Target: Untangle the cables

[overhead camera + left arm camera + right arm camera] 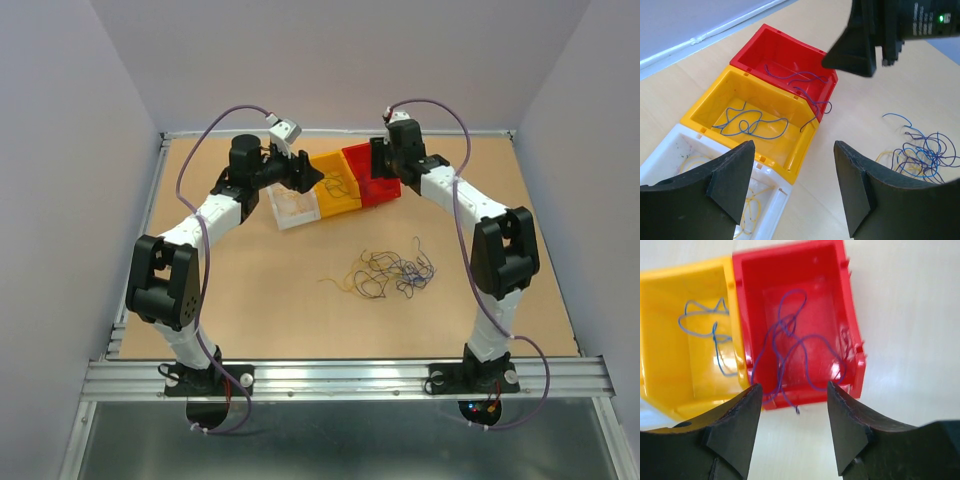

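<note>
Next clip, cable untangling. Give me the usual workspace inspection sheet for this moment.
Surface: tan table.
Job's things: tangle of thin wires loose mid-table; purple wires in red bin, blue wire in yellow bin, yellow wires in white bin.
Clutter: nothing seen.
Grippers: left gripper open over the bins; right gripper open over the red bin; both hold nothing.
Cables: lilac arm cables loop above both arms, apart from the tangle.
Surroundings: pale walls; metal rail at near edge.

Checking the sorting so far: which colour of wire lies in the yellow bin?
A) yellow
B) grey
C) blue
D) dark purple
C: a thin blue wire lies curled on the floor of the yellow bin, as both wrist views show.
</note>
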